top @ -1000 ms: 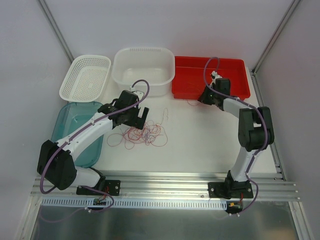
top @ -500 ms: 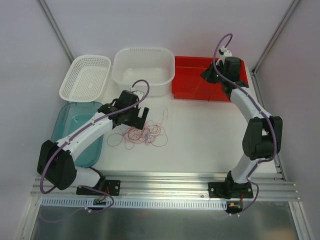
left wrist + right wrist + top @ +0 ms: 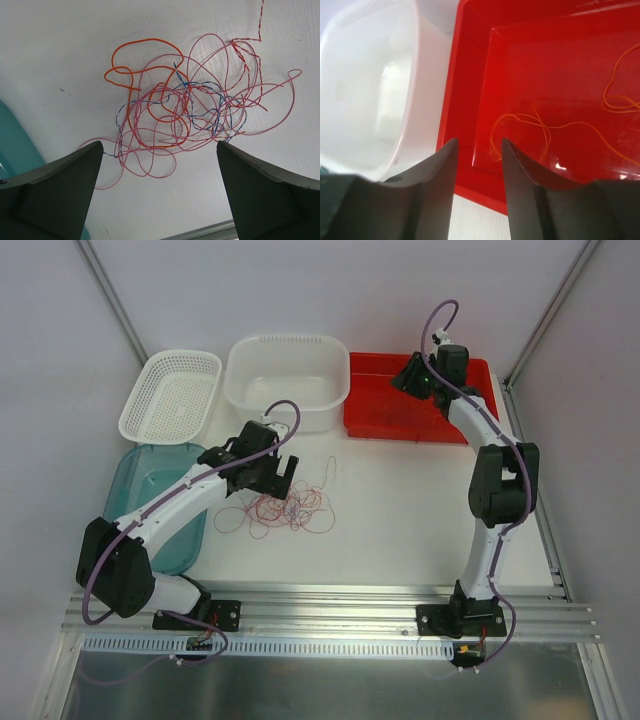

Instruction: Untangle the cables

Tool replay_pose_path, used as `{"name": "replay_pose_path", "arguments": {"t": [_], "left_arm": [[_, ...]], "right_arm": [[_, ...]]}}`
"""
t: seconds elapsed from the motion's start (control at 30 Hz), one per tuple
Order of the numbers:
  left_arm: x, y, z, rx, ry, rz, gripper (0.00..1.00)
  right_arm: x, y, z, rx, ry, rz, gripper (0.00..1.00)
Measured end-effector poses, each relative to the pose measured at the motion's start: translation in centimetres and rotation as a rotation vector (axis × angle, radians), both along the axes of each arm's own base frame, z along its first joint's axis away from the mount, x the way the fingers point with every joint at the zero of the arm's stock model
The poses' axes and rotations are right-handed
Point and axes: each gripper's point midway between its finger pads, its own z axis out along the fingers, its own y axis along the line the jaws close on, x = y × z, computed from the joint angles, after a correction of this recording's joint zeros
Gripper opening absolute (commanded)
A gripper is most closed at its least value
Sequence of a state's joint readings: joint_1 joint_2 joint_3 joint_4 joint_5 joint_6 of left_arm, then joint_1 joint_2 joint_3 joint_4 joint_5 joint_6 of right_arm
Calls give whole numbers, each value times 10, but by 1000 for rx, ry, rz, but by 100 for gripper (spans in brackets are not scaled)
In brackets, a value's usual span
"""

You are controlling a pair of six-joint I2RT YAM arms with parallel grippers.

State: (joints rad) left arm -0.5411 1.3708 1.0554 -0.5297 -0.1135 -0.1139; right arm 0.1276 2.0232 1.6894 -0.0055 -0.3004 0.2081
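So the cables [image 3: 285, 508] are one loose curly pile in the middle of the tabletop [image 3: 400, 510], a bit left of center, just right of the teal tray [image 3: 145, 475]. They're mostly pink and red loops. From the left wrist view the cables [image 3: 190, 110] are properly knotted up: a thicker orange loop [image 3: 145, 45] on the upper left of that view, a blue twisted strand [image 3: 200, 107] through the middle, and a red-and-white twisted one [image 3: 250, 47] trailing off toward the top right.

The left end effector [image 3: 283, 472] hangs over the far edge of the pile. In its own camera the left end effector [image 3: 159, 147] is spread wide with nothing in it, and the tangle shows in the gap between the fingers.

The right end effector [image 3: 412, 375] is way off at the far right, up over the red bin [image 3: 470, 428]. On its wrist cam the right end effector [image 3: 479, 145] has only a narrow gap between the fingers and isn't gripping anything. A few thin orange strands [image 3: 545, 125] lie loose on the floor of the bin.

A white tub [image 3: 240, 380] sits just left of the red bin, and a basket [image 3: 135, 410] is further left.
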Motion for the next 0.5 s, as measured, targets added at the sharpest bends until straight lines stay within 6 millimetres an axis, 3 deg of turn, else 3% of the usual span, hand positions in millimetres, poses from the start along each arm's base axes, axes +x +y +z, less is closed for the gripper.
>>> {"name": "replay_pose_path", "arguments": {"t": [0.07, 0.23, 0.37, 0.5], "left_arm": [[0, 0, 0, 0, 0, 0, 99], [0, 0, 0, -1, 0, 0, 99], [-1, -1, 0, -6, 3, -4, 99], [-2, -4, 0, -18, 11, -14, 99]], "right_arm": [[-2, -2, -12, -7, 38, -4, 67], [-12, -9, -24, -41, 78, -19, 81], [-44, -17, -29, -84, 132, -21, 87], [-95, -20, -13, -130, 144, -2, 89]]}}
